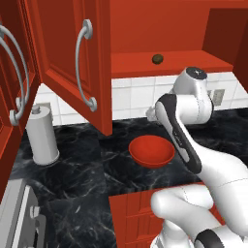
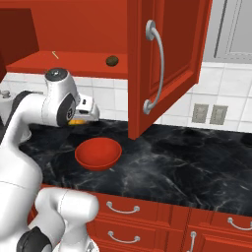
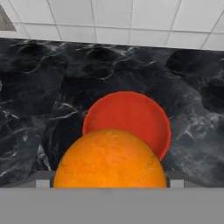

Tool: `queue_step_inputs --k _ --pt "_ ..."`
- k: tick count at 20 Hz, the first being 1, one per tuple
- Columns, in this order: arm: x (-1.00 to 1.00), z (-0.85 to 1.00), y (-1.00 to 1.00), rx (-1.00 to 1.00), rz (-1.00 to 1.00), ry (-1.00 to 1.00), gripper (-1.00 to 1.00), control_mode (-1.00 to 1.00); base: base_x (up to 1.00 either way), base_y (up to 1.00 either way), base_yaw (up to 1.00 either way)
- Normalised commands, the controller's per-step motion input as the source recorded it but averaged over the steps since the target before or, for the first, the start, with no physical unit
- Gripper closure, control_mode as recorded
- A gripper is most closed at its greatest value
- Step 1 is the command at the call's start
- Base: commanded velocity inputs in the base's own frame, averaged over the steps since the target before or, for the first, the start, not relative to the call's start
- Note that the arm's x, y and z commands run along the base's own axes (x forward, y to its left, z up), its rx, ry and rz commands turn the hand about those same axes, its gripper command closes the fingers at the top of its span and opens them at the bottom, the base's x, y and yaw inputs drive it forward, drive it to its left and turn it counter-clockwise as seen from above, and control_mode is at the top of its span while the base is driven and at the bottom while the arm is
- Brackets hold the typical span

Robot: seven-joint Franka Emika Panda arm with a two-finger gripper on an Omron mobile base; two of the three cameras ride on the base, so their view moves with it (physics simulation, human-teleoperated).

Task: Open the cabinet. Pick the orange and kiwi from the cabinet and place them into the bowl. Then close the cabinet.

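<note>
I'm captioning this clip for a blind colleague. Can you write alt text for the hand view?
A bright orange sits large and close at the bottom of the frame, with a shallow red bowl on the black marble counter just beyond it. White wall tiles run along the top.

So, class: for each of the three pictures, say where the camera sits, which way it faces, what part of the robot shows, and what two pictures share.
Left base view: behind the arm on its left, facing forward and down at the open cabinet, kiwi and bowl.
Right base view: behind on its right, facing the same counter; arm at lower left.
Hand view: on the hand, looking down past the held orange at the bowl.
Shared: both base views show bowl, kiwi and arm.
</note>
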Motion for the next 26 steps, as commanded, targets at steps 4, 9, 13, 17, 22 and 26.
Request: queue_step_inputs --k 4,9,13,17,22,26 --pt "0.11 -0.99 0.00 0.00 0.00 0.23 1.00 -1.00 0.00 0.00 0.00" --pt "0.37 -0.87 0.00 0.00 0.00 0.21 1.00 -1.00 0.00 0.00 0.00" --pt "0.80 -0.65 0.00 0.00 0.00 0.12 1.00 -1.00 0.00 0.00 0.00" --pt "0.80 -0.49 0.00 -0.02 0.00 0.02 1.00 -1.00 0.00 0.00 0.00" --pt "0.48 -0.32 0.00 -0.04 0.00 0.00 1.00 -1.00 0.00 0.00 0.00" --pt "0.23 -0.44 0.00 -0.04 0.00 0.00 1.00 -1.00 0.00 0.00 0.00"
